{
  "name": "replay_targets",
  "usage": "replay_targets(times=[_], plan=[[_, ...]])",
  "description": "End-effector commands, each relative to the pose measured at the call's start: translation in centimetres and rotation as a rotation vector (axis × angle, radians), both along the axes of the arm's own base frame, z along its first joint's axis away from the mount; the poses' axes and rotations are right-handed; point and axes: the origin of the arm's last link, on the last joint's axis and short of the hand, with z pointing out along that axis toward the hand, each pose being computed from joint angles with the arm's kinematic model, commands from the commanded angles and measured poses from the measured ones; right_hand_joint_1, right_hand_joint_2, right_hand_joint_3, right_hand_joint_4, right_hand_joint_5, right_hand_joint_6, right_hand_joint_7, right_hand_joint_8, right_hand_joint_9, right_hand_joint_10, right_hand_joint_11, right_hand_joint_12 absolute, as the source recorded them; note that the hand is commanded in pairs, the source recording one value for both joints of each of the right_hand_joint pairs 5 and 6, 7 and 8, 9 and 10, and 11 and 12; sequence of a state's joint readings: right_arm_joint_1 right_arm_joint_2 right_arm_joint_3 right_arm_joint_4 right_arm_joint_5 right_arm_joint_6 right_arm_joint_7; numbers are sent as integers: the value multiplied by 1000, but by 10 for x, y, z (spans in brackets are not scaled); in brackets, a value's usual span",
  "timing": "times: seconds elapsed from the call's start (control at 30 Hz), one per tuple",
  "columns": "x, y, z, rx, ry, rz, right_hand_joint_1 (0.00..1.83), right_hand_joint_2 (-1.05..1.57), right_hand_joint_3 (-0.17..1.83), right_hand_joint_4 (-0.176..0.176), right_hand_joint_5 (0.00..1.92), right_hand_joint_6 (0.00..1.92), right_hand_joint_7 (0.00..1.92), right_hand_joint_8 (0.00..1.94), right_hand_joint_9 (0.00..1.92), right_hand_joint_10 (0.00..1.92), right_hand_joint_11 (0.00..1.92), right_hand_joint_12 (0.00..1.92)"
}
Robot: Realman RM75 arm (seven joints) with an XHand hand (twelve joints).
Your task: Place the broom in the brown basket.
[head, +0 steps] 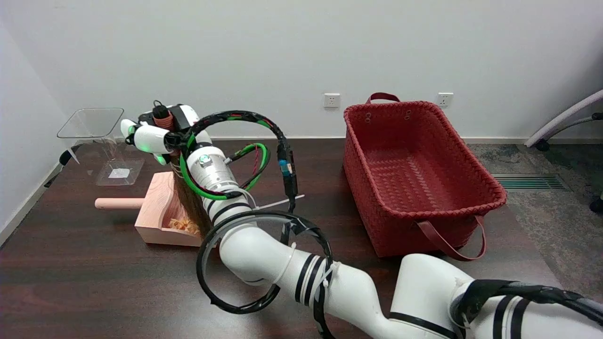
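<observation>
Our right arm [292, 268] reaches across the dark tabletop [94, 282]. Well right, we see the brown basket [414, 174]. Our right hand [158, 132] has its fingers grasping the broom [165, 121], upright above a wooden dustpan [162, 212].

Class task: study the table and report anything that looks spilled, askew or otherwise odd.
Nothing looks spilled or damaged. The wooden dustpan lies flat with straw-coloured scraps inside; the brown basket stands upright with nothing in it. The right hand is above the dustpan; its grip is on the broom.

Red-brown woven basket [414, 174], pale pink wooden dustpan [162, 212] (grain visible), dark brown table [94, 282], white-and-black right hand [155, 132]
</observation>
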State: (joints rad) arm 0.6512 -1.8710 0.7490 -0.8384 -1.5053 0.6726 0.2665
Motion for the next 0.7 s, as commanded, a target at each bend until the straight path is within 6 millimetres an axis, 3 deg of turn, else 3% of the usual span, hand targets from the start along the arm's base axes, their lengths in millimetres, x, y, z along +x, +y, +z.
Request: replay_targets(times=[0.03, 0.3, 0.7], plan=[[46, -10, 1, 91, 193, 198, 1309, 1019, 673, 0, 1920, 1920, 1920, 1920, 1920, 1920, 1920, 1920], [66, -27, 26, 86, 420, 298, 1307, 1083, 675, 0, 1920, 1920, 1920, 1920, 1920, 1920, 1920, 1920], [86, -38, 81, 2, 414, 337, 1301, 1125, 656, 0, 1920, 1920, 1920, 1920, 1920, 1920, 1920, 1920]])
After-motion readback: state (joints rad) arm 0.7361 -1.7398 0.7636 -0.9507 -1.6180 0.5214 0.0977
